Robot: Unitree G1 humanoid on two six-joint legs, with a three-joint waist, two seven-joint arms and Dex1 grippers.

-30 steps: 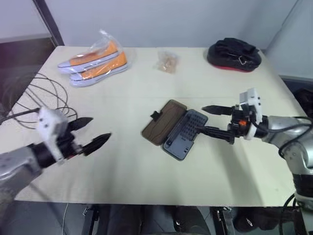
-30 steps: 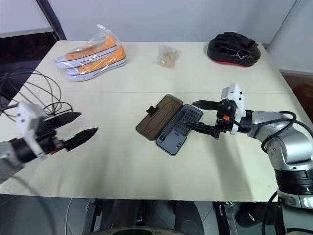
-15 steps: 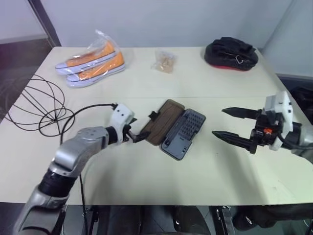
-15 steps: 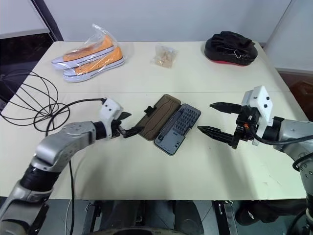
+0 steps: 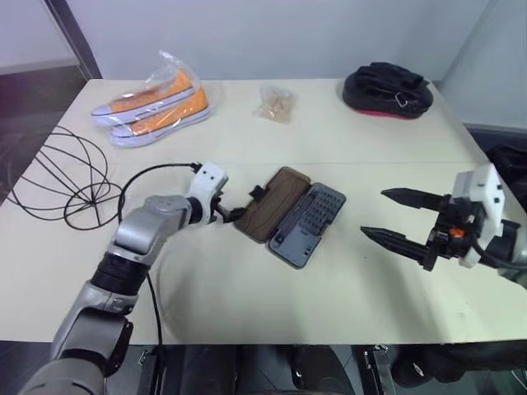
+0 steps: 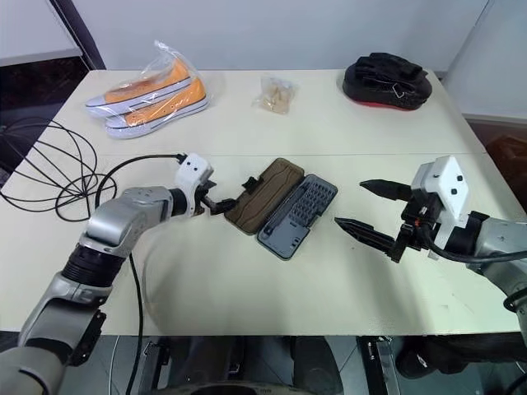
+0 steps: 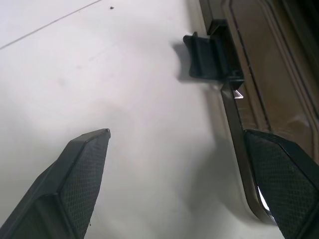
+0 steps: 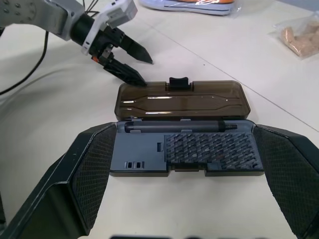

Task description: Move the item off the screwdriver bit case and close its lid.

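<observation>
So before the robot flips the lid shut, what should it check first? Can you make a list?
1. Wire globe off the case: ok, it lies on the table's left side.
2. Nothing lying on the tray: ok, just the bits and slim driver in their places.
3. Lid fully open and flat on the table: ok.
4. Left gripper jaws open at the lid's outer edge: ok, one finger lies over the rim near the latch tab.
5. Finger actually under the lid: cannot tell.
6. Right gripper clear of the lid's path: ok, open, off to the case's right.
</observation>
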